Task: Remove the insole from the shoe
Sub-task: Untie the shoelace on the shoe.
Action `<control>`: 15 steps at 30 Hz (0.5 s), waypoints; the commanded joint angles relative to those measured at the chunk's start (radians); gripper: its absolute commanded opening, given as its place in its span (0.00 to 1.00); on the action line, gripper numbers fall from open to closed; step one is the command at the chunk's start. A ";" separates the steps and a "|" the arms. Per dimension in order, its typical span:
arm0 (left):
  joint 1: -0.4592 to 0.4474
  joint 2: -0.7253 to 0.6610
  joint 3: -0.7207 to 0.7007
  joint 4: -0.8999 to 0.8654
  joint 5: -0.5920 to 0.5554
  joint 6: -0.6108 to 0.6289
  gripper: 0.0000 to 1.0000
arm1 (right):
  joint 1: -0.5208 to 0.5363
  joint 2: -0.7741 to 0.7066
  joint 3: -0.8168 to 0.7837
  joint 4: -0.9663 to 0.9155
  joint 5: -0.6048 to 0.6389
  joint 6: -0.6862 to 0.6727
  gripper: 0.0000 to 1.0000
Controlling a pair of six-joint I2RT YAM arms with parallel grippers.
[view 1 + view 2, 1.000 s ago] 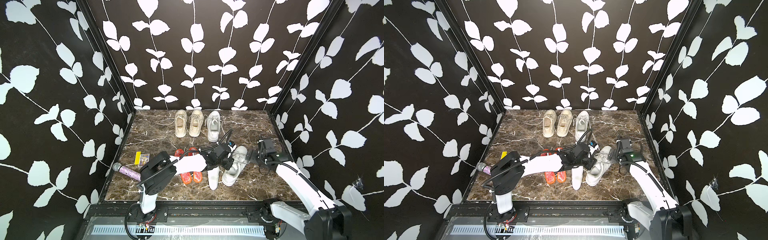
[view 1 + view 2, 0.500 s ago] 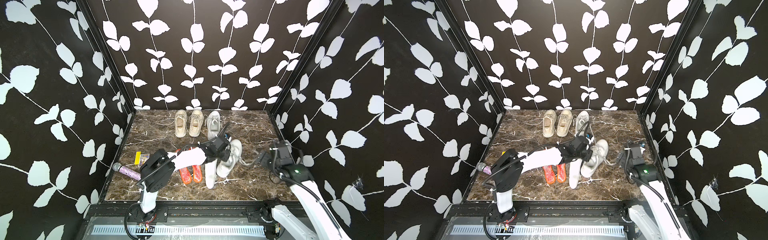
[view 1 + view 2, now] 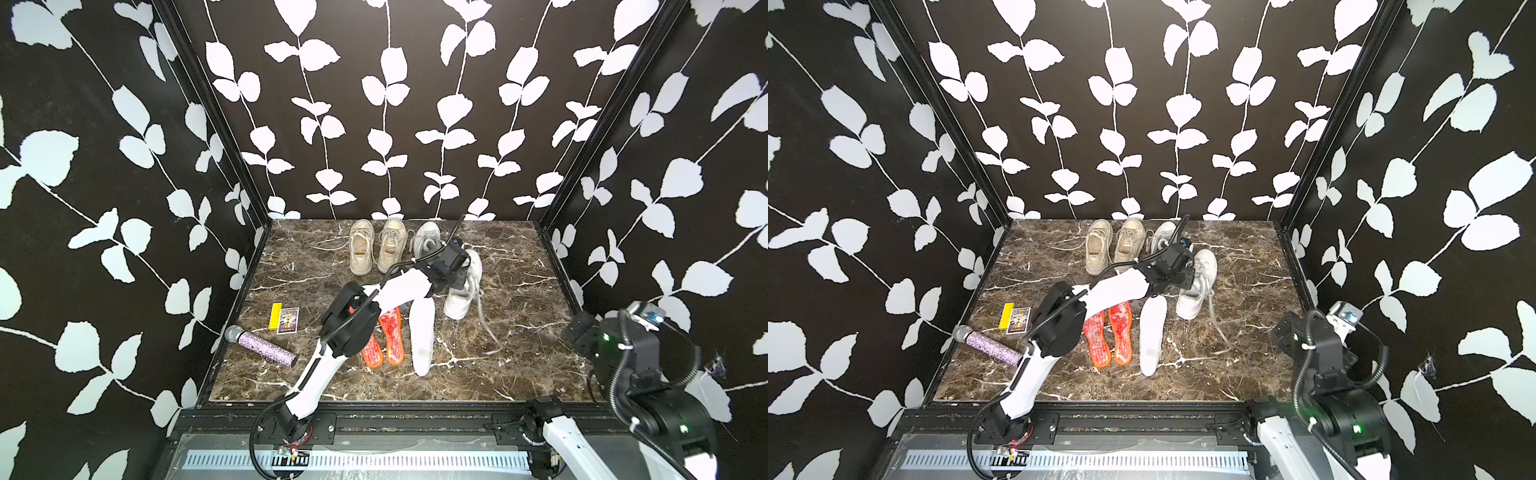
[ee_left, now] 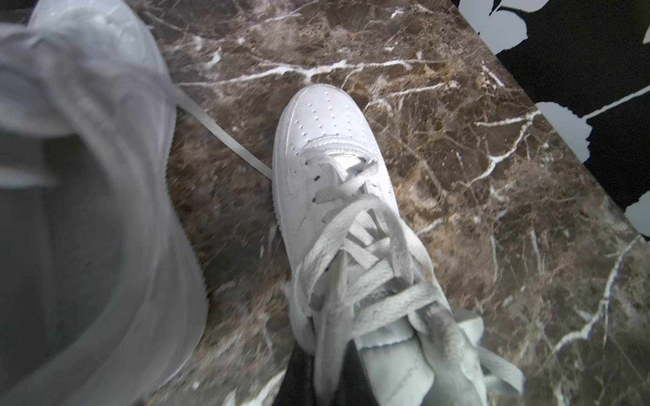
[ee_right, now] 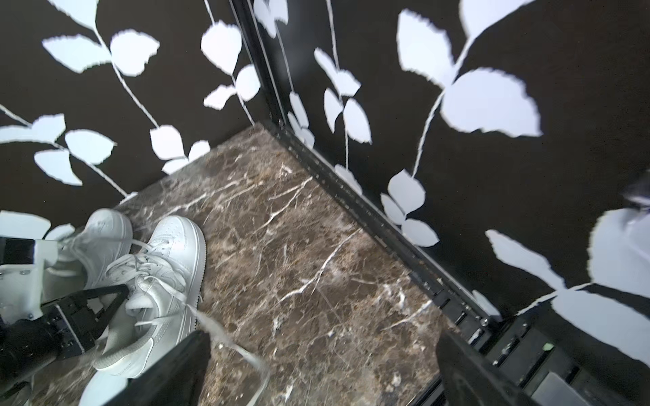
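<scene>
One white insole [image 3: 422, 332] lies flat just beside the heel of the shoe [image 3: 465, 293], its long axis running away from it. My left gripper [image 3: 455, 277], pinching the shoe by its tongue, is nearer; my right gripper [image 5: 323, 337], fingers spread, hangs well apart.

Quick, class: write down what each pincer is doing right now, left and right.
Left pincer: closed, gripping the white shoe.
Right pincer: open, holding nothing.
</scene>
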 commanded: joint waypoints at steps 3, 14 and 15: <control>0.002 0.007 0.125 -0.012 0.043 -0.028 0.00 | -0.006 -0.017 -0.069 0.093 -0.176 -0.119 0.97; -0.059 -0.212 -0.189 0.136 0.057 -0.187 0.00 | 0.001 0.354 -0.370 0.507 -0.828 -0.154 0.93; -0.070 -0.232 -0.218 0.139 0.049 -0.197 0.01 | 0.003 0.379 -0.379 0.518 -0.805 -0.150 0.92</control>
